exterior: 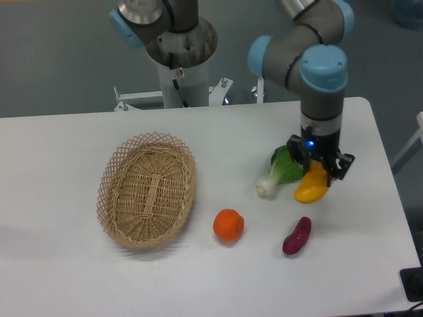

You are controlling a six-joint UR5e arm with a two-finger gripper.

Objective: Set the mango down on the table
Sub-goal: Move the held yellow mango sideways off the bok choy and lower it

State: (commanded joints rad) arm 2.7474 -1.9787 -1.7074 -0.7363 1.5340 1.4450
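The mango point(310, 188) is yellow-orange and elongated. It hangs tilted, with its upper end between my gripper's fingers and its lower end above the white table point(66, 264), at the right side. My gripper point(318, 168) points down at a slight tilt and is shut on the mango's upper end.
A green-and-white leafy vegetable point(279, 170) lies right beside the mango on its left. A dark purple sweet potato point(297, 236) lies in front of it. An orange point(228, 224) sits mid-table. A wicker basket point(147, 189) stands at the left. The table's right edge is near.
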